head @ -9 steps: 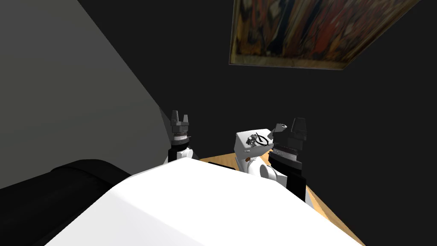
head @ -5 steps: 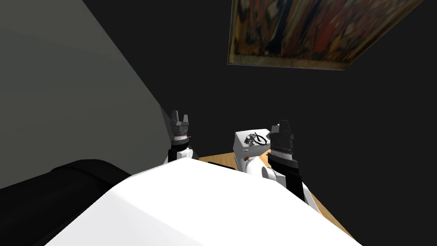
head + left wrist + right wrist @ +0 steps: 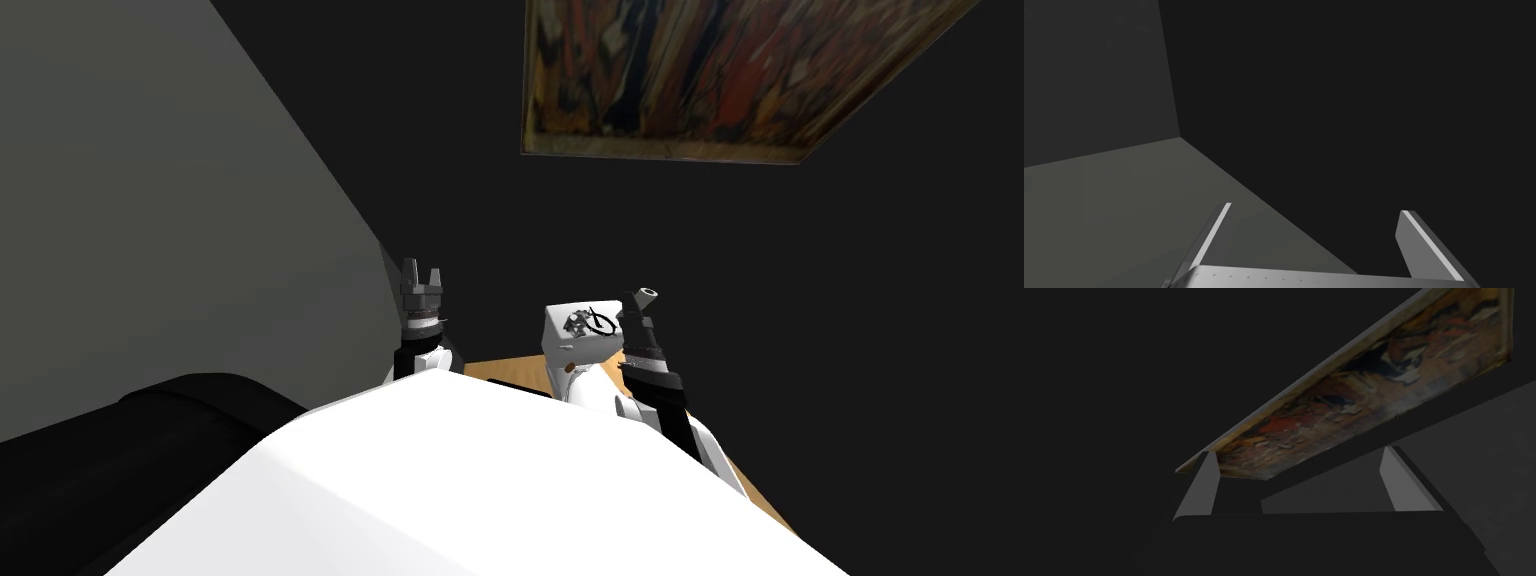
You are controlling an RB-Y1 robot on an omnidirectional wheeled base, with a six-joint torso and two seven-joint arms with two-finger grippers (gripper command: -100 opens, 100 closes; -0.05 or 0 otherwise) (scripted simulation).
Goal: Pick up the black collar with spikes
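Note:
The black collar with spikes (image 3: 599,321) lies as a thin dark ring on top of a small white stand (image 3: 562,347). A small grey object (image 3: 578,322) lies next to it on the same top. My right gripper (image 3: 640,298) is raised just to the right of the stand, close beside the collar and pointing up and away from it; its fingers (image 3: 1205,480) stand open with nothing between them. My left gripper (image 3: 421,272) is held up well to the left of the stand, open and empty (image 3: 1315,208).
The stand has a small brown knob (image 3: 568,367) on its front and rests on a wooden floor (image 3: 505,371). A dark wall rises right behind it with a large painting (image 3: 700,75). A grey wall (image 3: 150,220) and a black part of my own body lie to the left.
My right arm has swung left, up against the stand's right side, and its hand has tilted to the left. The left arm has stayed still. The collar has not moved.

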